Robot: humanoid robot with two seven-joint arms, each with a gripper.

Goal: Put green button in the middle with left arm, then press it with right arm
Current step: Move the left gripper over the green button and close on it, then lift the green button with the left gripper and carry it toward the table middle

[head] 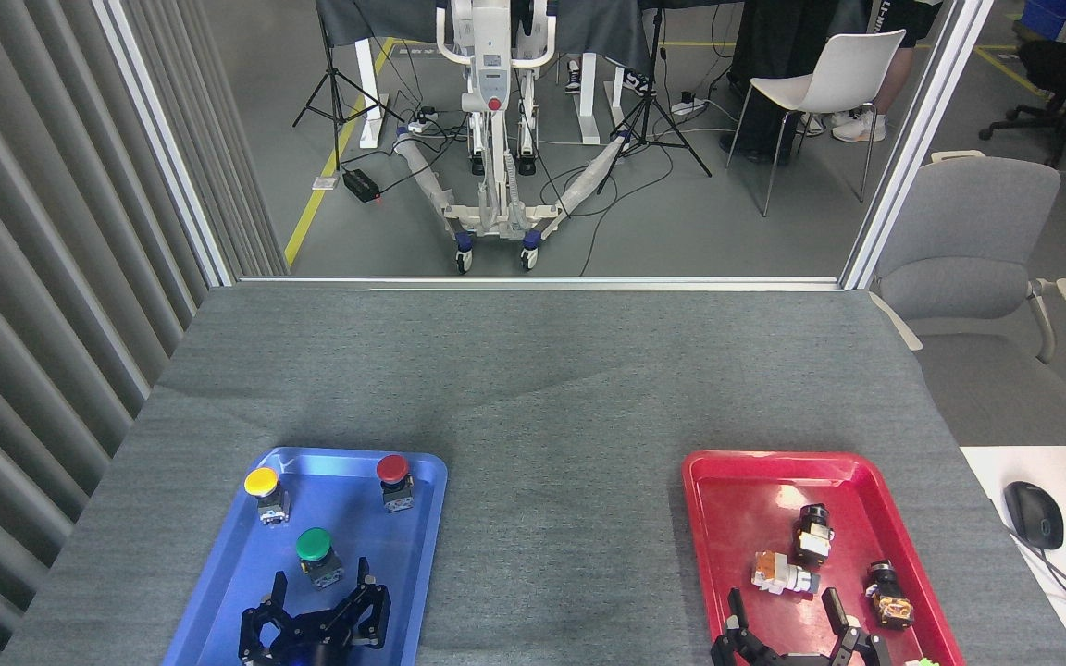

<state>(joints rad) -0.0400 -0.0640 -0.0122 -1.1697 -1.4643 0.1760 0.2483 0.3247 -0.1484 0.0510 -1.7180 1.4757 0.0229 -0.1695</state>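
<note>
The green button (316,554) stands upright in the blue tray (228,564), near its middle. My left gripper (322,585) is just below it with its black claw fingers spread open on either side of the button's base, not touching it. My right gripper (785,613) sits open at the bottom edge over the red tray (727,499), holding nothing. The middle (561,527) is bare dark grey cloth between the two trays.
A yellow button (264,489) and a red button (393,477) stand at the back of the blue tray. Several small switch parts (797,555) lie in the red tray. A grey chair (968,259) and a computer mouse (1033,514) are to the right.
</note>
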